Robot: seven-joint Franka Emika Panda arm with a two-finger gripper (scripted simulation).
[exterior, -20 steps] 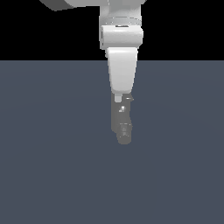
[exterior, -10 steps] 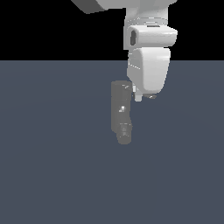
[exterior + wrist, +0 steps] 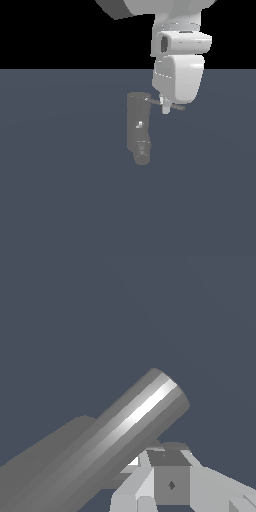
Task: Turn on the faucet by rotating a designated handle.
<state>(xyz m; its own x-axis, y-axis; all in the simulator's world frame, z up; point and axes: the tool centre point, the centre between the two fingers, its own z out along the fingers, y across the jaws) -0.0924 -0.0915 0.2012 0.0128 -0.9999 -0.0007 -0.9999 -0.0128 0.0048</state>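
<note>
The faucet [image 3: 138, 127] lies on the table [image 3: 60, 190]. Its handle [image 3: 172, 105] sticks toward the exterior view's right, touching the pincer [image 3: 165, 107]; whether the pincer is apart or together cannot be told.

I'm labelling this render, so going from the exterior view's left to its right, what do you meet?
Faucet → handle sticking out toward the exterior view's right, with the gripper at the rod, below the white arm.
</note>
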